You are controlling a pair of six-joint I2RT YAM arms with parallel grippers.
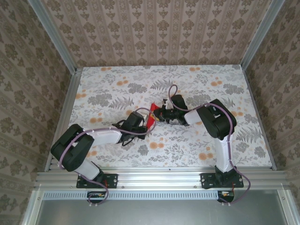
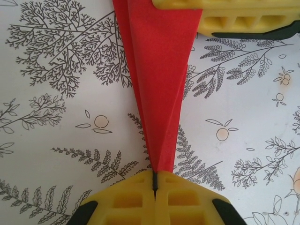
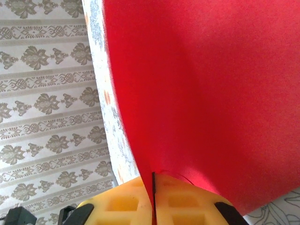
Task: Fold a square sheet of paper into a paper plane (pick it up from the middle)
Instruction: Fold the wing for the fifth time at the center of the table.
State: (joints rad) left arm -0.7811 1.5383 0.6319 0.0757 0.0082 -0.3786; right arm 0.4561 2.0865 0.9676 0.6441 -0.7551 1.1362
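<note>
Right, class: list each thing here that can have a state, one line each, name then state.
red paper: folded into a narrow taper, gripped at the tip and near the middle.
left gripper: shut on the paper's pointed tip.
right gripper: shut on the paper near its middle.

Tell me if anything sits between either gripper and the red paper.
Nothing visible does. The left gripper is shut directly on the paper at its narrow tip, and the right gripper is shut on its wide part.
</note>
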